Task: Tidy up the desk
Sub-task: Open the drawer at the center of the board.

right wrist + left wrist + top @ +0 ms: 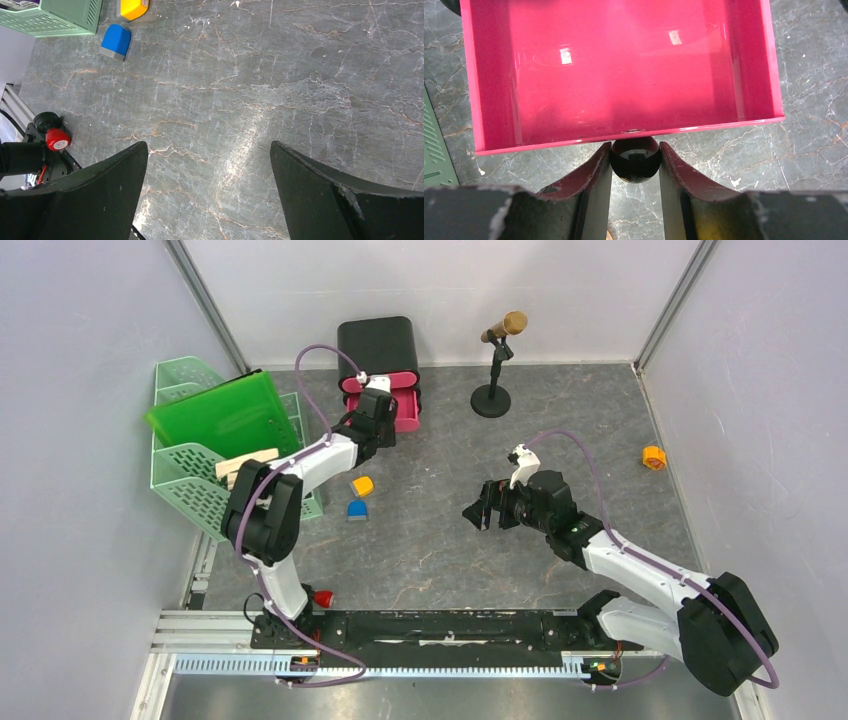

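Note:
The dark-grey marbled desk [440, 550] fills the floor of the cell. My left gripper [384, 426] is at the pink drawer [407, 412] of the black drawer box [378, 345]. In the left wrist view my left gripper [635, 149] is shut on the drawer's round black knob [635, 162]. The drawer [624, 65] is pulled out and looks empty. My right gripper [478, 508] hovers over the middle of the desk, open and empty. In the right wrist view [207, 147] only bare desk [280, 75] shows between its jaws.
A yellow block [362, 485] and a blue block [357, 509] lie beside the mint-green tiered tray [190, 490], which holds a green folder [222, 412]. A microphone on a stand [497, 360] is at the back. A small orange item [654, 457] lies at the right.

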Controlling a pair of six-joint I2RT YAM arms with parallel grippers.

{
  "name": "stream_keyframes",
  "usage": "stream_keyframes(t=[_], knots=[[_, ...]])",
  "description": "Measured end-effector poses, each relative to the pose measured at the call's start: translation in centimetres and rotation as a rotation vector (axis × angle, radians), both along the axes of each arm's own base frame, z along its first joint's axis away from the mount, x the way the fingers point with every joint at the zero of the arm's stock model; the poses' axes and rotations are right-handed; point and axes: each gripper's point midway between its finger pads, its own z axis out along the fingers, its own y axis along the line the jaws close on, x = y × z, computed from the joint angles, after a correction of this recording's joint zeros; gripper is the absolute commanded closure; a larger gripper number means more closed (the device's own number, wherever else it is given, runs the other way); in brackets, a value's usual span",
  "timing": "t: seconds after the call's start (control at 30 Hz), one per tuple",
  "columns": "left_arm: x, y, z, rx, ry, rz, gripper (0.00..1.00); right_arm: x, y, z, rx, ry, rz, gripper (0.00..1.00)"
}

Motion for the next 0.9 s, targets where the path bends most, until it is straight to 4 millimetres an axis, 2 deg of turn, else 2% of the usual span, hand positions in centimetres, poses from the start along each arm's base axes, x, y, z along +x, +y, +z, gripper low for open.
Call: stream_keyframes(t=[0.17, 0.23, 0.33, 0.43, 0.53, 0.9], knots=[[-1.0, -0.4, -0.4, 0.039, 0.017, -0.012, 0.94, -0.1, 0.1, 0.0, 0.007, 0.006, 0.006, 0.02], [-1.2, -0.4, -0.2, 0.049, 0.015, -0.013, 0.89, -0.2, 0.1, 0.0, 0.008, 0.009, 0.006, 0.02], [-1.4, -0.5, -0.3, 0.061, 0.015, -0.015, 0.74, -0.2, 0.1, -0.2, 0.007, 0.012, 0.006, 0.02], [-1.5, -0.6, -0.3, 0.065, 0.015, -0.015, 0.47, -0.3, 0.0, -0.3, 0.006, 0.013, 0.006, 0.02], [-1.7, -0.7, -0.3, 0.071, 0.018, -0.030, 0.36, -0.3, 0.0, -0.3, 0.006, 0.014, 0.005, 0.02], [-2.4, -2.1, 2.0, 0.023, -0.006, -0.099, 0.28, -0.3, 0.0, -0.3, 0.011, 0.016, 0.005, 0.02]])
